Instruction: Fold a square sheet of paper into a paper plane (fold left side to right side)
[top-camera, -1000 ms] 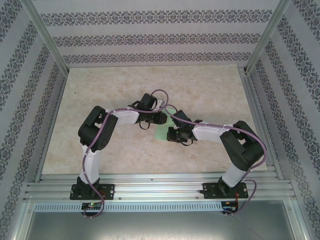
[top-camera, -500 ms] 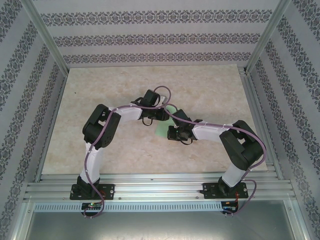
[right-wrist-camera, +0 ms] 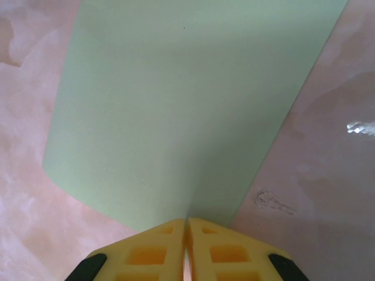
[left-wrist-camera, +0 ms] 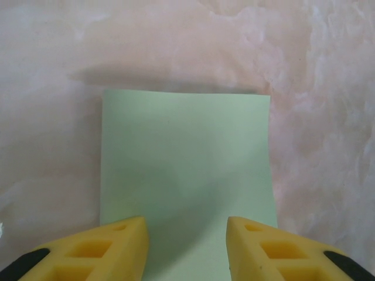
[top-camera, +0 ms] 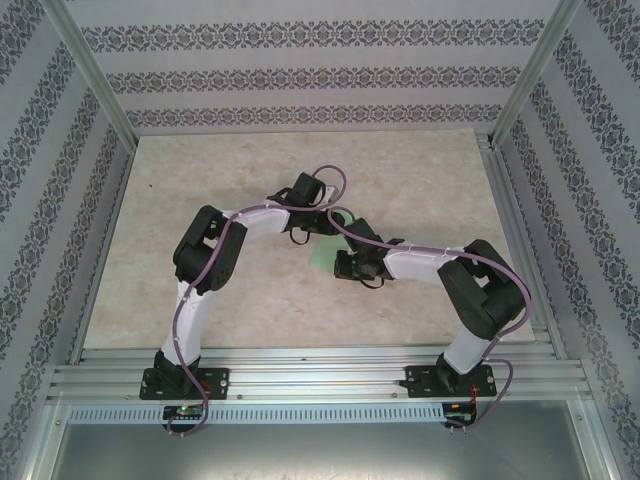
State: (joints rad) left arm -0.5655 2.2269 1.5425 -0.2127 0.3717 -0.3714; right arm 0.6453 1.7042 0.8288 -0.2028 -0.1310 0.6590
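– So, where's the sheet of paper?
– On the worktop, between the two arms; the left fingers stand open over its near edge
– And the right fingers?
– Pinched shut on one corner of it

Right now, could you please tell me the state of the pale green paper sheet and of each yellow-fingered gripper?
Pale mint-green thin paper sheet: no crease visible, one edge pinched, far edge casting a shadow on the marbled table.
Left gripper with yellow fingers: open, fingers apart, the sheet seen between them.
Right gripper with yellow fingers: shut on the sheet's edge.
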